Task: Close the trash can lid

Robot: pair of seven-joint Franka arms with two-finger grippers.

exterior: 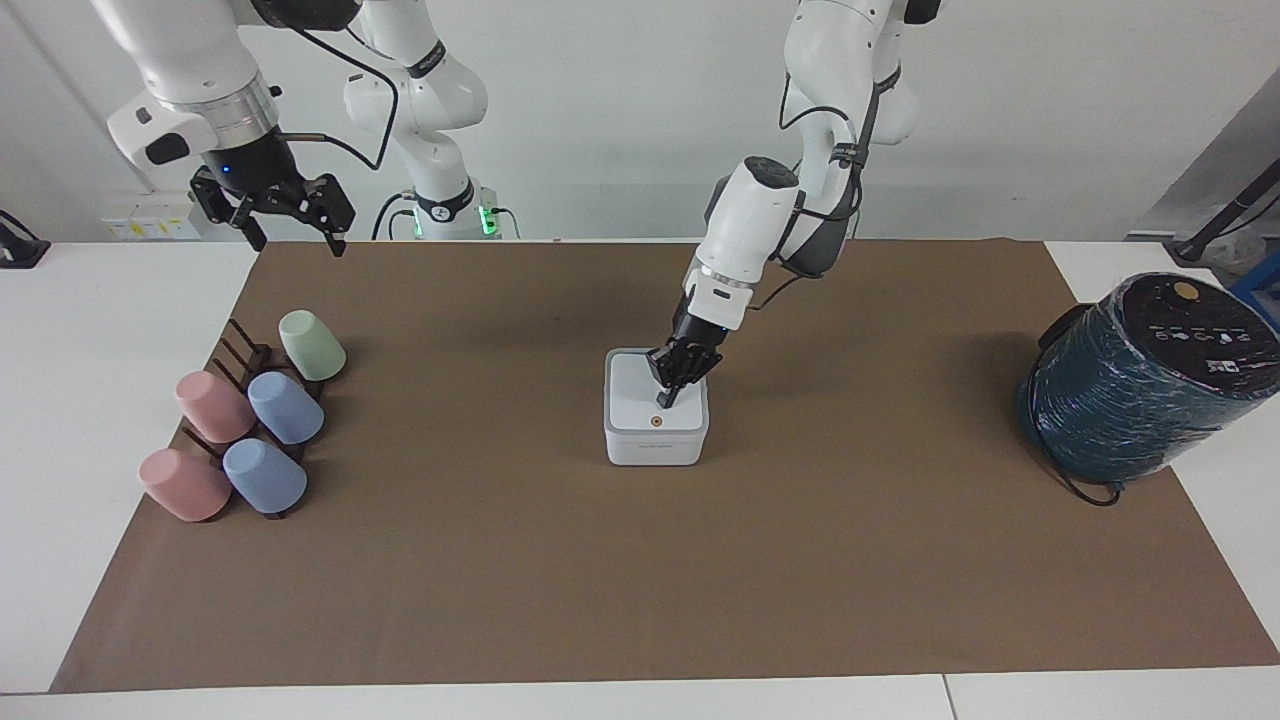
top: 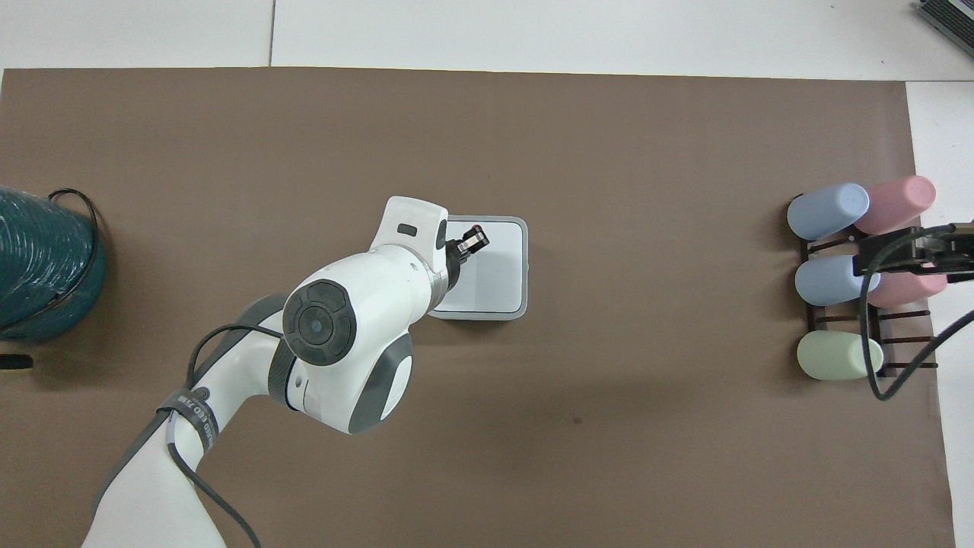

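At the centre of the frame in the facing view, a small white trash can (exterior: 655,430) sits on a brown mat (exterior: 640,560) covering a white table (exterior: 90,330), its lid (exterior: 640,395) lying flat and closed on top, the orange dot on it showing near the lower edge of the lid. The left gripper (exterior: 668,398), at the end of an arm that enters from the top right of centre, angles down onto the lid with its fingers pressed together, the tips meeting the white panel just above the orange dot and holding nothing. In the overhead view, the same arm fills the lower left of the frame and its bulky wrist covers one side of the trash can (top: 502,304), while the left gripper (top: 473,241) shows as a dark tip over the upper part of the lid (top: 494,274).

In the upper left of the facing view, the right gripper (exterior: 290,212) waits in the air above the top edge of the mat, its fingers spread wide and empty. Below it, at the left of the frame, a dark rack (exterior: 245,355) holds five cups (exterior: 285,407) lying on their sides: one green, two blue, two pink. At the right edge of the frame stands a large teal wrapped cylinder (exterior: 1140,385) with a black top, tilted, well apart from the trash can.
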